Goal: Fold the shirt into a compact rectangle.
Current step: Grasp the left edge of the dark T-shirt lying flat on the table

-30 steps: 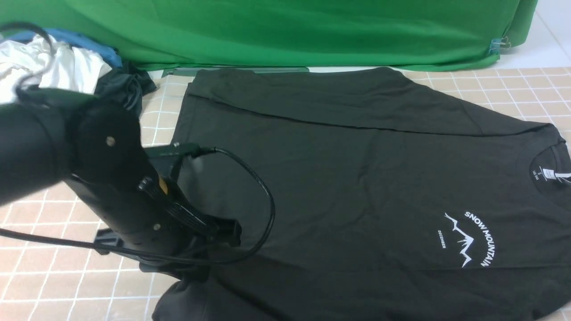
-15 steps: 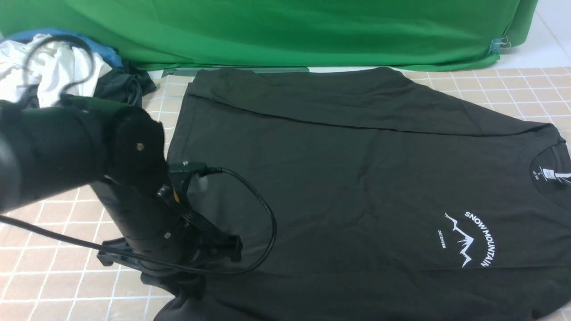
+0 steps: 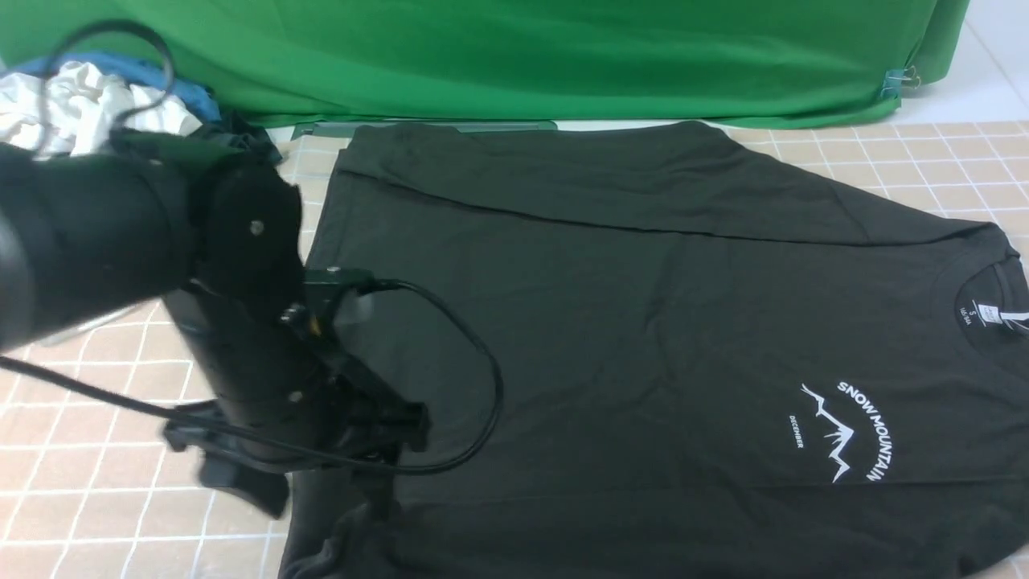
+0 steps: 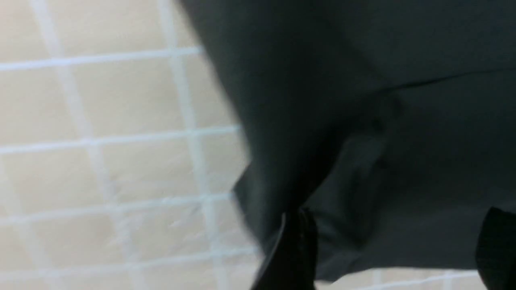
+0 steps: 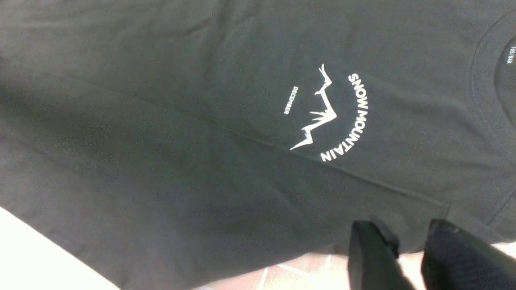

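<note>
Front: the shirt (image 3: 643,322) lies flat across the desk (image 3: 104,482), collar toward its right edge; left jaws hang over the hem's near corner.
Left wrist: left jaws spread wide, empty; they should lift straight off, not drag the hem.
Right wrist: right jaws narrowly parted, gripping nothing, at the shirt's near edge.

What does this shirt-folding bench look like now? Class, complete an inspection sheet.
Surface: tiled table, mostly under the shirt.
Job's things: shirt lying flat, far side folded in, print up.
Clutter: pile of clothes, far left.
Grippers: left gripper open over the shirt's near left corner; right gripper narrowly open at its edge.
Cables: black cable looping over the shirt.
Surroundings: green backdrop behind.
</note>
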